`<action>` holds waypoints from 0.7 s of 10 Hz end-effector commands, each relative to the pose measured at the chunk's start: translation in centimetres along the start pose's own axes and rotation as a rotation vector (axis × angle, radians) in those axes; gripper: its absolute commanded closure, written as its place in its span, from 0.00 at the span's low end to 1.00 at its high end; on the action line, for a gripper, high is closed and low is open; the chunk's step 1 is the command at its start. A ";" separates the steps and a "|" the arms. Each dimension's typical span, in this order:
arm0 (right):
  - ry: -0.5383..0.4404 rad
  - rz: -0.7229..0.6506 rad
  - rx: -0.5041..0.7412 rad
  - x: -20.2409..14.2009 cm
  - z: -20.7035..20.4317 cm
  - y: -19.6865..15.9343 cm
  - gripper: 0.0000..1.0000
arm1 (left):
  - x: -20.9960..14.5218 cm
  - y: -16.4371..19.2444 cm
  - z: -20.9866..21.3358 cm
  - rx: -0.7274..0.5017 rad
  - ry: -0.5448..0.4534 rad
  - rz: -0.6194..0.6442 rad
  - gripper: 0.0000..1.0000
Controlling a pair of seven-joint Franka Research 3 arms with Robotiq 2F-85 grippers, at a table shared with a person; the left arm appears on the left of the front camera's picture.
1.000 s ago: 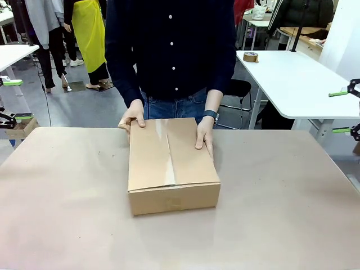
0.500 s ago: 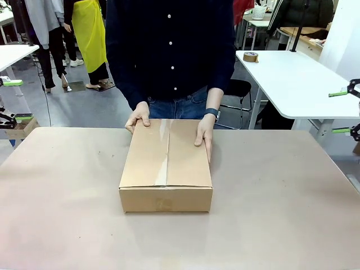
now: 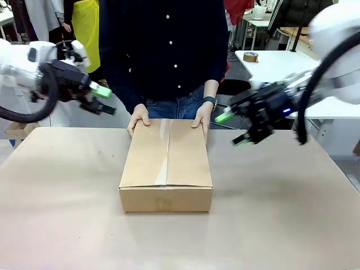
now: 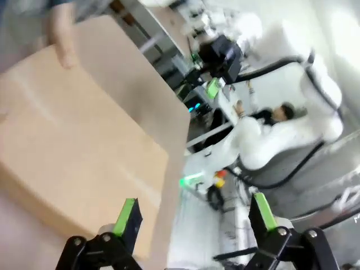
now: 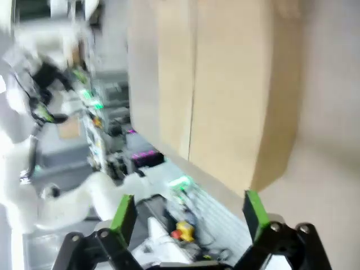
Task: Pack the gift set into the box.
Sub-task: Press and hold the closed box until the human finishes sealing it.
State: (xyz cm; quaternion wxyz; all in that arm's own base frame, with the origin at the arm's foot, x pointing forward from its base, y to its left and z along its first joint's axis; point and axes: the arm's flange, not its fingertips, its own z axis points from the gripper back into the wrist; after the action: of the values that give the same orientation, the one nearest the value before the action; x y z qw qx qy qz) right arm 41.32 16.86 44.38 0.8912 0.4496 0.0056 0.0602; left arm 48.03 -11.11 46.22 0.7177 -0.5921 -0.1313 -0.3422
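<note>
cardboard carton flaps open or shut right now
Shut: on the cardboard carton the top flaps lie flat and meet along a tape strip.

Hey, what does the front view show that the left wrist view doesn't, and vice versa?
Front view: the person's wristwatch and a tape roll on the far white table. Left wrist view: a red-and-yellow item below the tabletop. Shared: the cardboard box, a person's hand on it, the left gripper and right gripper, both open.

White arms [image 3: 337, 28], black cables [image 3: 300, 112]; black left end effector [image 3: 104, 100] and right end effector [image 3: 233, 129], green pads [image 3: 224, 117], perhaps a blue light [image 3: 287, 111].
</note>
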 end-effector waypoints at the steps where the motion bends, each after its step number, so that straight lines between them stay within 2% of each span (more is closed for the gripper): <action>1: -0.182 0.439 -0.010 -0.2 0.1 -2.4 0.00 | -3.2 2.1 0.5 -0.019 -0.050 -0.482 0.00; 2: 0.000 0.000 0.000 0.0 0.0 0.0 0.00 | 0.0 0.0 0.0 0.000 0.000 0.000 0.00; 4: 0.000 0.000 0.000 0.0 0.0 0.0 0.00 | 0.0 0.0 0.0 0.000 0.000 0.000 0.00; 5: -0.017 0.117 -0.034 -0.1 -1.4 0.0 0.00 | -0.6 0.8 -0.9 0.013 0.004 -0.115 0.00; 6: -0.075 0.558 0.006 1.9 -3.9 1.3 0.00 | -0.1 2.0 -3.8 0.193 -0.068 -0.371 0.00; 7: -0.083 0.869 0.171 2.6 -5.3 2.0 0.00 | 0.0 2.3 -5.4 0.286 -0.200 -0.608 0.00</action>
State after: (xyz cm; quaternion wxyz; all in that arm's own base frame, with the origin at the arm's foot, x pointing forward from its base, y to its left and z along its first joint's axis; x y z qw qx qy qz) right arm 41.88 20.34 44.47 0.8701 0.4293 -0.0960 0.2224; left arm 49.17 -13.61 44.62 0.6965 -0.5266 -0.2675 -0.4075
